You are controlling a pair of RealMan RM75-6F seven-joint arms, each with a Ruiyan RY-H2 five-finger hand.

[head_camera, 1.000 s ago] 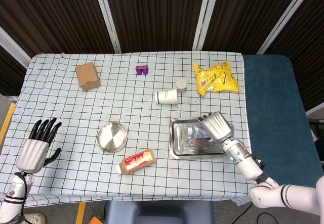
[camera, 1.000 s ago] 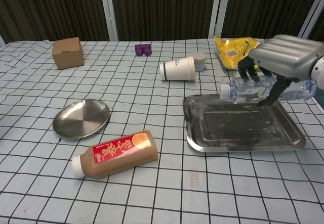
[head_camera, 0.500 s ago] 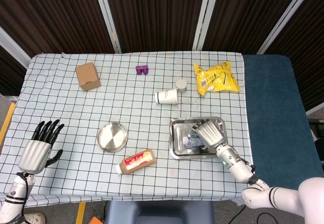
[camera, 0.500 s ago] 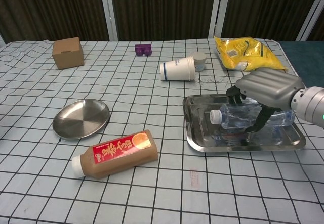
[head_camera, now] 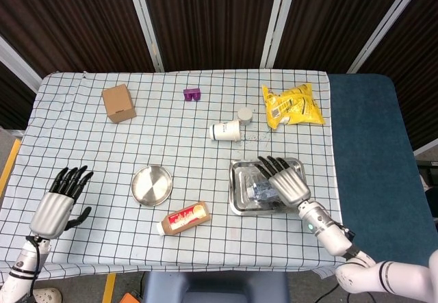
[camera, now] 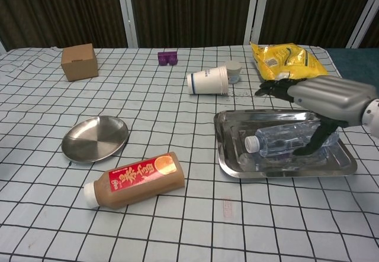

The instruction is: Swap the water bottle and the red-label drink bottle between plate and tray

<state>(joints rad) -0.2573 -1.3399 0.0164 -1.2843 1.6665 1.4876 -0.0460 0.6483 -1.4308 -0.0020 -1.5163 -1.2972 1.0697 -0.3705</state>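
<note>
The water bottle (camera: 286, 141) lies on its side in the tray (camera: 230, 158), the right hand (camera: 323, 96) spread open above it and gripping nothing; the red-label drink bottle (camera: 135, 178) lies on the tabletop near the plate (camera: 95, 138), judged next for placing on it.

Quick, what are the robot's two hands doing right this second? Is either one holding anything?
Left hand: open, holding nothing, off to the side.
Right hand: open, fingers spread above the water bottle, which lies in the tray.
</note>
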